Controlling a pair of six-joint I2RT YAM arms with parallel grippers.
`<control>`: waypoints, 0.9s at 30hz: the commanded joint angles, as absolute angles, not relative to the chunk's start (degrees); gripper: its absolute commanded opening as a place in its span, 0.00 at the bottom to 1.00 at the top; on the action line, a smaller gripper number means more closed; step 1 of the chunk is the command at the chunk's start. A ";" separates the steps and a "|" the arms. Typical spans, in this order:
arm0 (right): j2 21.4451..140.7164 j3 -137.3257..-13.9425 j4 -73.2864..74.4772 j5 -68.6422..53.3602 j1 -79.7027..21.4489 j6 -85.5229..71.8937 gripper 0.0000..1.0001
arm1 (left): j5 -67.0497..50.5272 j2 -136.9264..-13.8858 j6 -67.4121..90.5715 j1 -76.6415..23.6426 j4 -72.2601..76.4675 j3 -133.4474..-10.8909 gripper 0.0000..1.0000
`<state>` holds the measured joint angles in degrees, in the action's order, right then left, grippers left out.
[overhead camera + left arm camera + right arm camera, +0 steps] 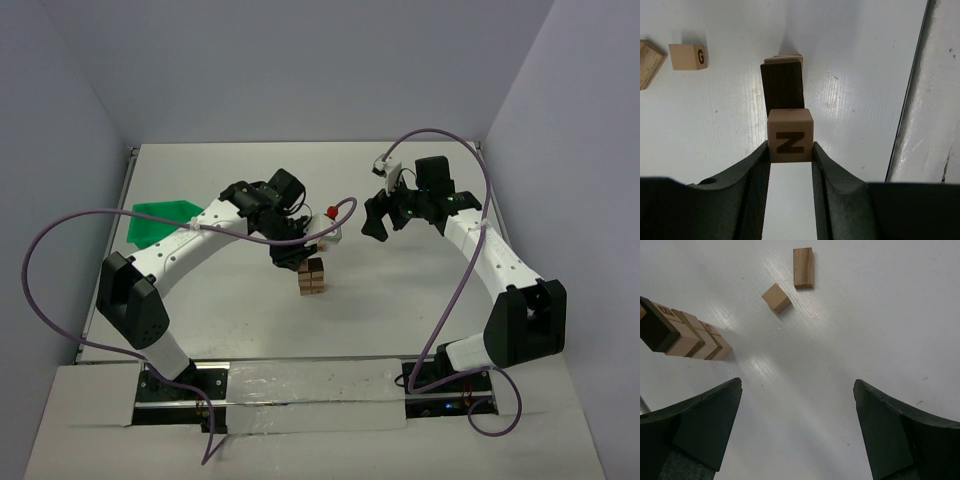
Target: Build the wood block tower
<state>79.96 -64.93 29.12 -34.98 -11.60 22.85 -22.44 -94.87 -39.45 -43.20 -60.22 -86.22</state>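
The tower (312, 275) of light-tan wood blocks stands upright at the table's middle. In the left wrist view I look down on its dark top face (783, 87). My left gripper (790, 150) is shut on a lettered cube (790, 136), held just in front of the tower's top; I cannot tell whether they touch. From above, that gripper (290, 252) hangs just left of the tower. My right gripper (385, 215) hovers open and empty, back right of the tower. Its wrist view shows the wide-apart gripper (797, 385) over bare table, with the tower (687, 336) at the left.
A cube marked G (687, 56) and another block (647, 62) lie behind the tower. A plain cube (776, 298) and an oblong block (803, 267) lie on the table beyond the right gripper. A green bin (160, 218) sits at the back left.
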 commanded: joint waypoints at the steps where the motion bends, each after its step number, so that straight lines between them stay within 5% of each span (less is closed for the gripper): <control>1: 79.19 -66.39 27.92 -35.27 -11.78 23.26 0.99 | -22.15 -95.39 -38.97 -43.65 -59.27 -89.36 0.40; 27: 79.45 -66.18 28.21 -35.07 -11.78 23.73 1.00 | -22.17 -95.89 -38.85 -43.68 -58.71 -89.30 0.42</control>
